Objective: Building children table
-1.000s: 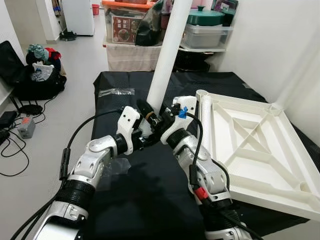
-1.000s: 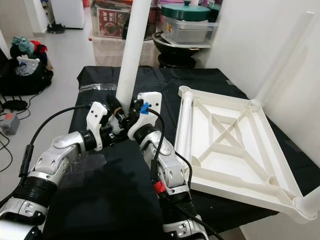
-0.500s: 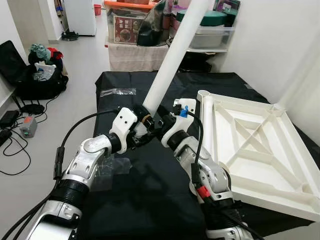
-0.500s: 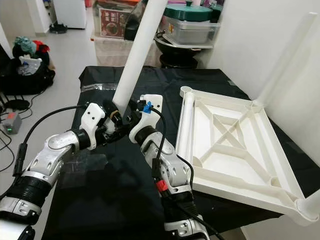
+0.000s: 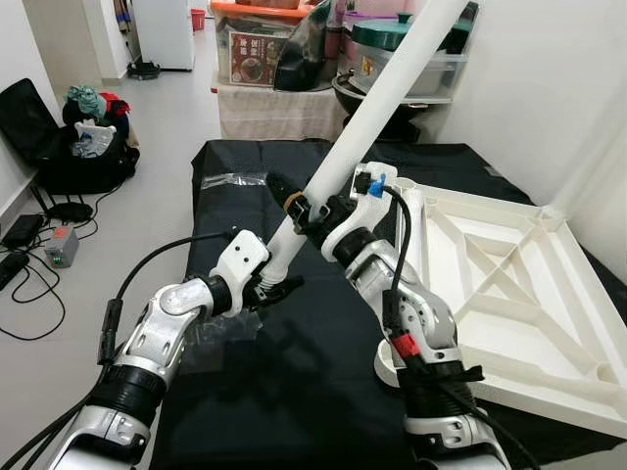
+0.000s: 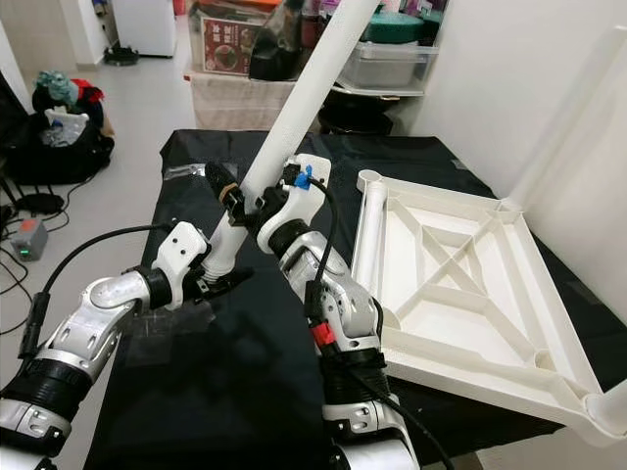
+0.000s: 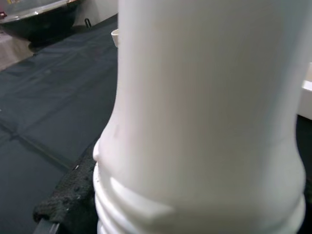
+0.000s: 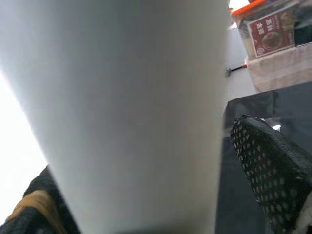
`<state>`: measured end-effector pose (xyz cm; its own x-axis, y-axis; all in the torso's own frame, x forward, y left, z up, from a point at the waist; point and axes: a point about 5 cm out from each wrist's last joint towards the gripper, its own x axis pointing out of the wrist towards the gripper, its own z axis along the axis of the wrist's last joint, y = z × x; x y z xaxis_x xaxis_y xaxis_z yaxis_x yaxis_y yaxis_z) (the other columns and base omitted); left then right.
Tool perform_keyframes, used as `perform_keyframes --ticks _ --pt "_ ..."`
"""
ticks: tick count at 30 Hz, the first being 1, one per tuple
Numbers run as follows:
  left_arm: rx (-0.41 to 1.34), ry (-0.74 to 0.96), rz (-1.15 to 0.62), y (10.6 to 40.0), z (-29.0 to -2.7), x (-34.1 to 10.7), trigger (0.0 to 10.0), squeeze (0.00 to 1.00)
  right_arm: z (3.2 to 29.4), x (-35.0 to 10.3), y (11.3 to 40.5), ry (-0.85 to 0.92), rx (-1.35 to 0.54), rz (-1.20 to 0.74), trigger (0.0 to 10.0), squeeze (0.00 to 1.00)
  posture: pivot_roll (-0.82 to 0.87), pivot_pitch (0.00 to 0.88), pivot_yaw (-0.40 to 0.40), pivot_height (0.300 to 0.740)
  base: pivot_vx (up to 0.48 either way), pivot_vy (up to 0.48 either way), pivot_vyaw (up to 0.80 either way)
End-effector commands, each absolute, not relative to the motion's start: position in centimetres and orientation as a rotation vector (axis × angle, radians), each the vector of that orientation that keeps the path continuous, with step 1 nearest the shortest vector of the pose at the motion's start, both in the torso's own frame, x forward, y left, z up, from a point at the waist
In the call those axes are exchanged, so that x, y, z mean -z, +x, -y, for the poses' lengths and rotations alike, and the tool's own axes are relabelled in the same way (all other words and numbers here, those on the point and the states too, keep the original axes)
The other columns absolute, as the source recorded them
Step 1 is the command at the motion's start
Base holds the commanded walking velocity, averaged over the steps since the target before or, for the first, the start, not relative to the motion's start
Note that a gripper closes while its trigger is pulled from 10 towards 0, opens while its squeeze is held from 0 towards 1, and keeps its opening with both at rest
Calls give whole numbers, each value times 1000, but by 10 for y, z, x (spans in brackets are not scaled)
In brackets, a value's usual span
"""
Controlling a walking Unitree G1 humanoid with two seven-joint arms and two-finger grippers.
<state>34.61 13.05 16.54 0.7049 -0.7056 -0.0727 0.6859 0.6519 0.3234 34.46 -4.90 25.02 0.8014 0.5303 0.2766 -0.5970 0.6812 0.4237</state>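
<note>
Held a long white leg [image 5: 377,103] aslant over the black cloth [image 5: 323,392], its upper end leaning toward the robot's right and running out past the top of the head views. Gripped it near its lower end with the left gripper [image 5: 277,284], black fingers closed about the threaded tip, whose ridges [image 7: 146,209] sat close before the left wrist camera. Clamped it higher up with the right gripper [image 5: 306,209], one dotted finger pad [image 8: 265,165] pressed beside the shaft and the other, with a tan band, on the far side. Lay upside down on the cloth to the right, the white tabletop [image 5: 509,294], ribs up, one leg already standing at its far corner by the wall. Stood beyond the cloth: storage boxes [image 5: 257,49] and a green-lidded pot [image 5: 392,29].
</note>
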Motion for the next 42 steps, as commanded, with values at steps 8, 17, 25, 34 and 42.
perform_keyframes --ticks 8,17,25,34,42 --pt "850 391 85 340 -125 -164 10000 0 40 -256 350 604 -641 113 4235 0 45 0 -85 740 0 0 0" --pt "875 412 91 339 -124 -163 10000 0 32 -234 346 676 -651 -10 0 0 42 0 -80 740 0 0 0" --pt "876 418 131 339 -126 -167 10000 1000 28 -237 338 703 -715 1 0 0 45 0 -77 740 0 0 0" --pt "898 347 202 334 -126 -178 10000 1000 50 -244 348 617 -615 86 0 0 50 0 -78 740 0 0 0" --pt "804 301 258 337 -131 -190 10000 1000 104 -260 371 413 -419 209 0 0 56 0 -77 740 0 0 0"
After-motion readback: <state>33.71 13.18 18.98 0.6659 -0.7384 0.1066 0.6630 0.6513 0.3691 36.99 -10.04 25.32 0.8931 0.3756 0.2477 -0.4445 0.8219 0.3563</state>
